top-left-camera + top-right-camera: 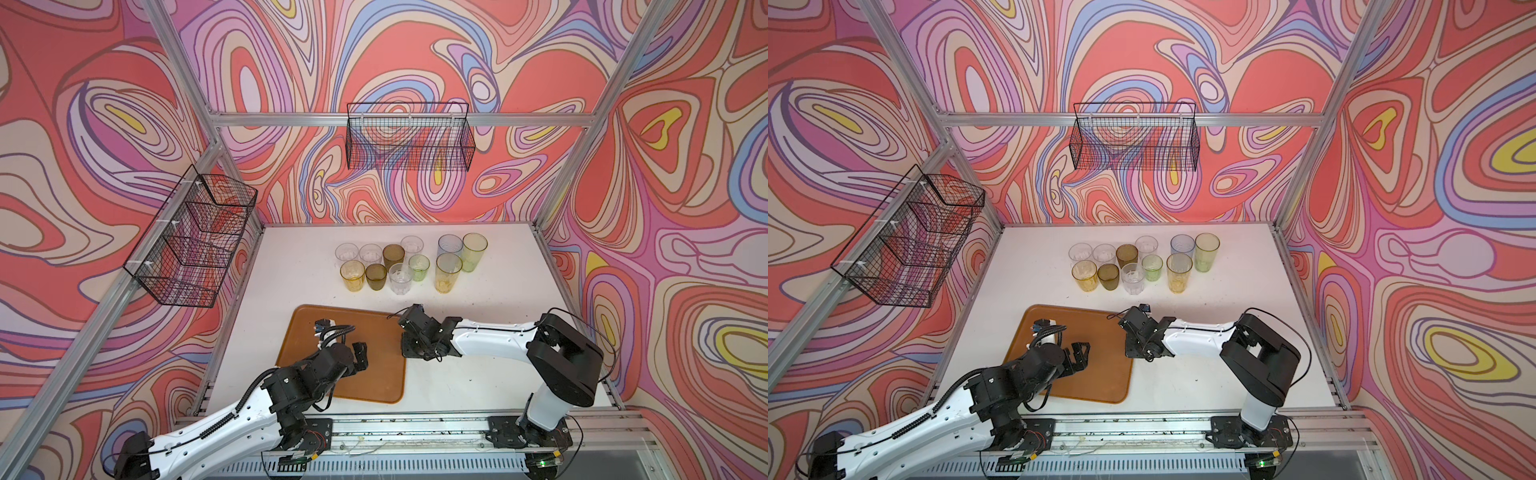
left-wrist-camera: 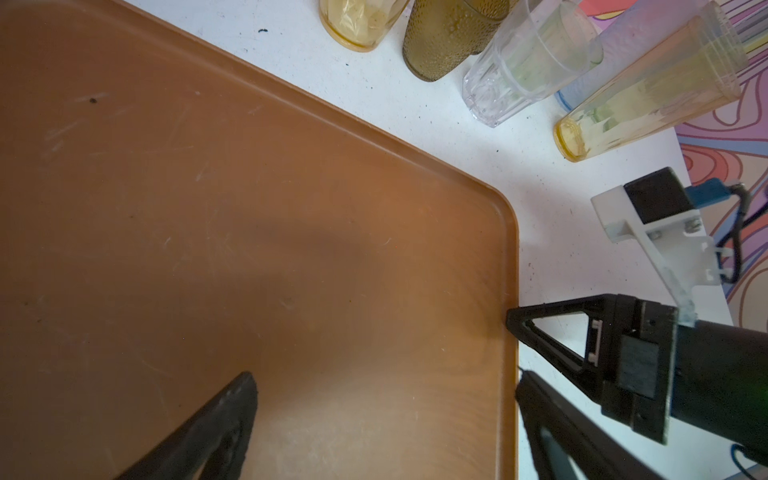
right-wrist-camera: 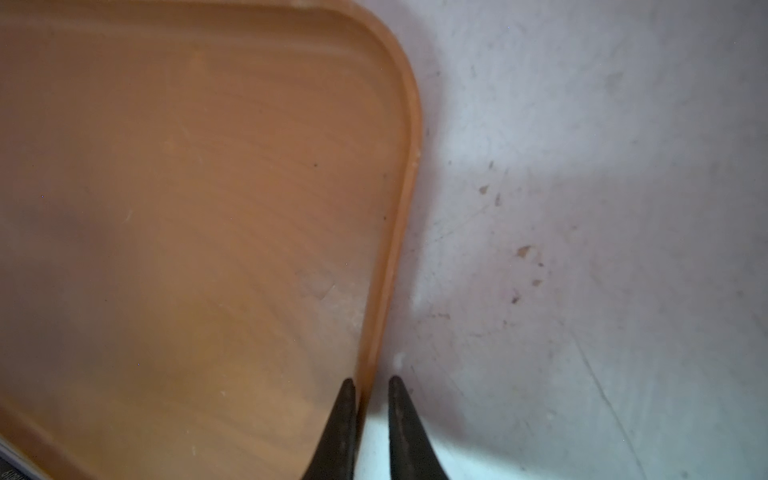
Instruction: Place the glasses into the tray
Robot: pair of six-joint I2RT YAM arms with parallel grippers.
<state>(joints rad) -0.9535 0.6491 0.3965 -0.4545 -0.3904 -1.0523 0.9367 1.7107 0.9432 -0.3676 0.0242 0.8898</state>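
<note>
A black wire basket (image 1: pixel 191 237) hangs on the left wall, and a second wire basket (image 1: pixel 409 137) hangs on the back wall. Both appear empty. On the white counter (image 1: pixel 478 374) an orange-brown tray (image 1: pixel 376 384) lies near the front-left corner, turned slightly askew to the counter's edges, with nothing on it. The left arm (image 1: pixel 328 365) hangs over the middle of the tray with its jaws spread wide and empty. In its wrist view one dark finger (image 2: pixel 216 428) shows above the bare tray floor. Toward the back edge, well apart from the tray, stand the glasses (image 1: pixel 401 278), all eleven upright on the counter. Eight short ones in clear, amber, olive and green are packed in two rows, and three taller ones stand just to their right. The right arm (image 1: pixel 490 338) reaches in from the front-right corner to the tray's right edge. Its jaws are drawn narrow astride the low rim, one finger (image 3: pixel 345 415) inside and one outside, apparently pinching it. No glass has been placed yet, so the step in hand looks like holding or shifting the tray before loading begins. Next, the rim must be let go. Then a wide-open pair of jaws must come down over a front-row glass, squarely enough not to knock its close neighbours.
</note>
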